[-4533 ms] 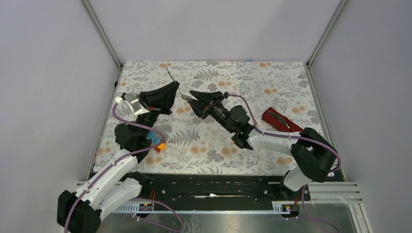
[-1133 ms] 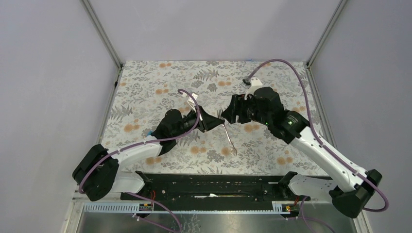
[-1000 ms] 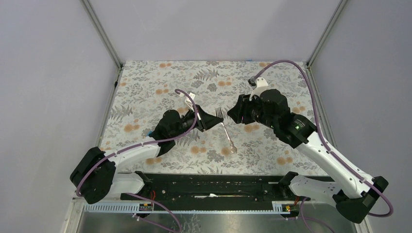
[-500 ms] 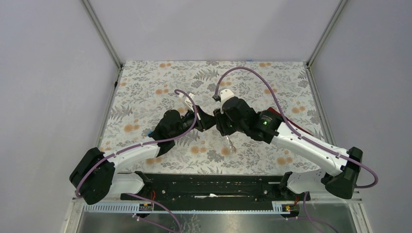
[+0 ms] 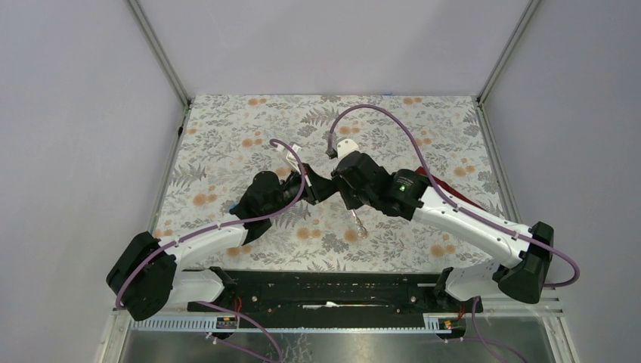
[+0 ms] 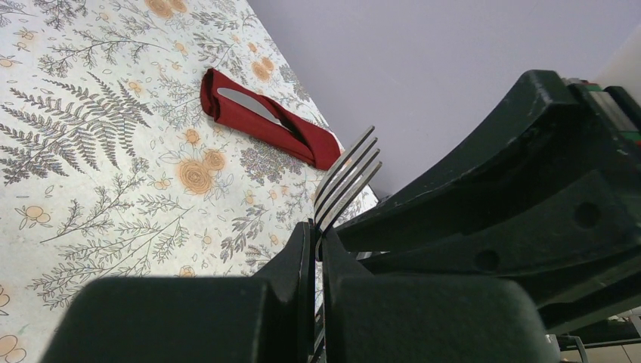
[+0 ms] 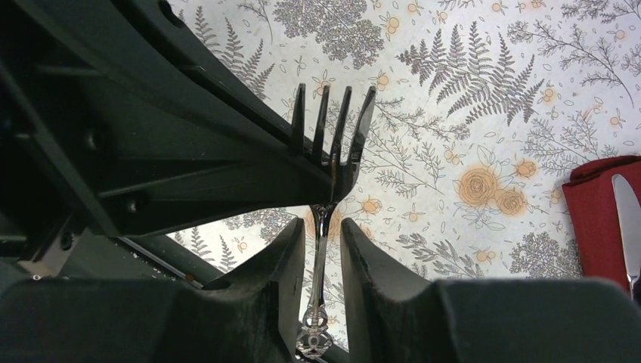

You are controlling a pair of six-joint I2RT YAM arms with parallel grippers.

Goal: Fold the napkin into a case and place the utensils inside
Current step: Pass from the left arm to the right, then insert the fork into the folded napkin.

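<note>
Fork: left gripper clamped on neck; right gripper newly arrived, jaws apart astride handle; handover pending; case at 3 o'clock

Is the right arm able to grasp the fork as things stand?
Likely yes: the right gripper, open, straddles the stem of the fork, right next to where the left gripper pinches it.

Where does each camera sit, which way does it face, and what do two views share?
Top external: above and behind the bases, looking down at the floral table; both arms show, meeting at the fork.
Left wrist: on the left arm, facing across the table toward the red napkin case; left jaws pinch the fork.
Right wrist: on the right arm, facing the table; right jaws straddle the fork's handle.
Shared: both wrist views see fork, case and knife.
</note>
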